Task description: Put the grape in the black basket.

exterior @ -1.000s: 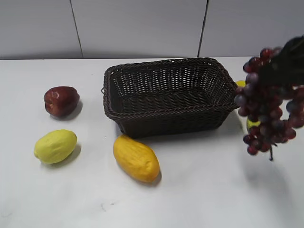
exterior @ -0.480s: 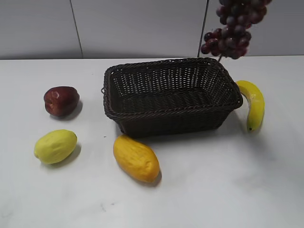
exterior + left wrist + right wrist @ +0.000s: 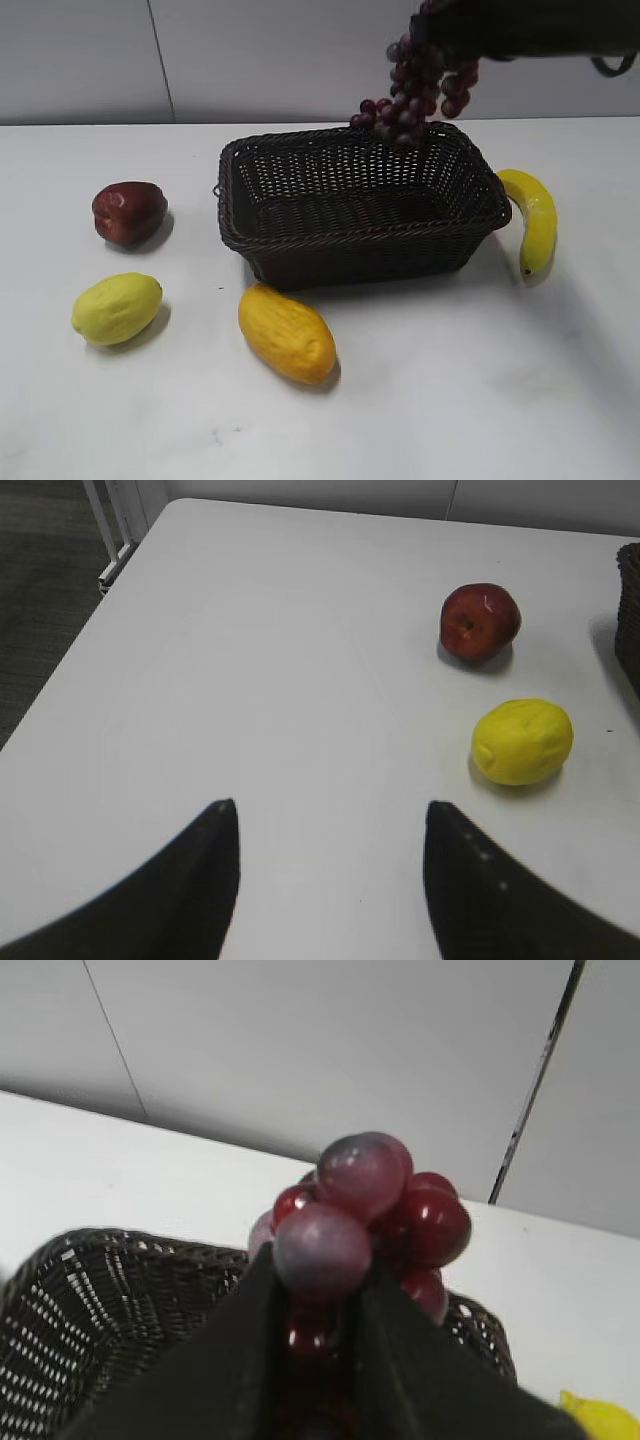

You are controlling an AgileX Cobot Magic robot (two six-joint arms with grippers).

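While the right gripper [image 3: 450, 25] reaches in from the 1 o'clock corner of the exterior view, the grape [image 3: 412, 95] hangs from it above the far rim of the black basket [image 3: 300, 240], its lowest berries over the basket's 12 to 1 o'clock edge. From the basket, a red apple [image 3: 128, 211] lies at 9 o'clock, a yellow-green fruit [image 3: 116, 307] at 8 o'clock, an orange-yellow fruit [image 3: 286, 333] just off the front wall at 7 o'clock, and a banana [image 3: 532, 220] against the 3 o'clock end, all on the white table [image 3: 450, 390].

Seen from the left wrist, the left gripper [image 3: 330, 830] has its two dark fingers spread wide with bare table between them. The apple [image 3: 480, 622] sits at 1 o'clock, the yellow-green fruit [image 3: 522, 741] at 2 o'clock, and a sliver of the basket [image 3: 630, 610] shows at the 3 o'clock edge.

From the right wrist, the right gripper [image 3: 315, 1340] pinches the grape [image 3: 350, 1220] between its fingers, berries bulging above them. The basket [image 3: 90, 1330] lies below, toward 8 o'clock.
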